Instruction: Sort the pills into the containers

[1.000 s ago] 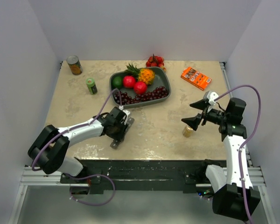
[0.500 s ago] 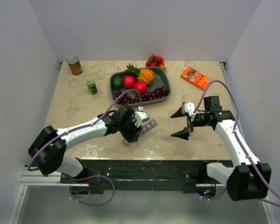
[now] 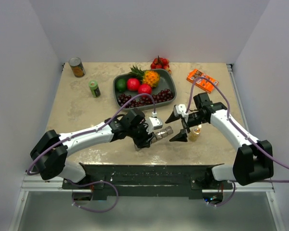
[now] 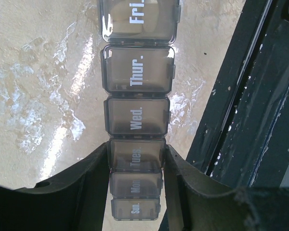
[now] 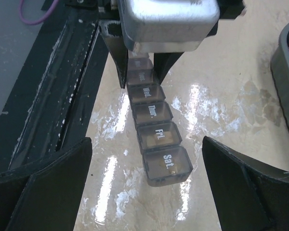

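The containers [image 3: 160, 134] [image 4: 137, 114] [image 5: 156, 129]: one dark strip, lids down, marked Sun. to Sat.; something pale shows through the Fri. lid. Location: over the table's [image 3: 82, 115] near middle. Left gripper [image 3: 147, 136] [image 4: 137, 150]: clamped on the strip at Tues. Right gripper [image 3: 170, 130] [image 5: 147, 140]: jaws wide, empty, facing the Sat. end. Amber bottle [image 3: 195, 134]: just right of it. Far side: fruit tray [image 3: 174, 91], can [image 3: 77, 67], green bottle [image 3: 94, 88], orange box [image 3: 202, 80].
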`<state>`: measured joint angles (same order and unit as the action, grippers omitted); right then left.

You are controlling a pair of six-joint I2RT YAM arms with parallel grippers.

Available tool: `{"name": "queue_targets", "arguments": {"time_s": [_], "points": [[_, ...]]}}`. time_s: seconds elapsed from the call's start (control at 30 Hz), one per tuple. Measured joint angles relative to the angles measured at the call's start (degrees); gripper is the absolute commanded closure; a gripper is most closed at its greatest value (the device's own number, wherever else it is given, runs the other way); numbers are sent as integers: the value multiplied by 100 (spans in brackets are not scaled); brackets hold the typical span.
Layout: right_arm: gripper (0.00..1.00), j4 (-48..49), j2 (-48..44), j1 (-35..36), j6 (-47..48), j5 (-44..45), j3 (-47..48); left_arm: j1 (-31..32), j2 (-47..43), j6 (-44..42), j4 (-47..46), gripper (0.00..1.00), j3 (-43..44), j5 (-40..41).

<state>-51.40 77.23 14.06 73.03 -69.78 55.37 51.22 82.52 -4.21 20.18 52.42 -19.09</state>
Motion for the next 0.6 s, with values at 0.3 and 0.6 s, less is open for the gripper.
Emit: {"name": "queue_targets", "arguments": {"time_s": [0.3,0.6], "points": [[6,686,-13,378,-686,483,-245,22,0,2,-101,100,0,-98],[4,1062,72,752,-1154,577,-245,63,11,7,-210,100,0,-243]]}}
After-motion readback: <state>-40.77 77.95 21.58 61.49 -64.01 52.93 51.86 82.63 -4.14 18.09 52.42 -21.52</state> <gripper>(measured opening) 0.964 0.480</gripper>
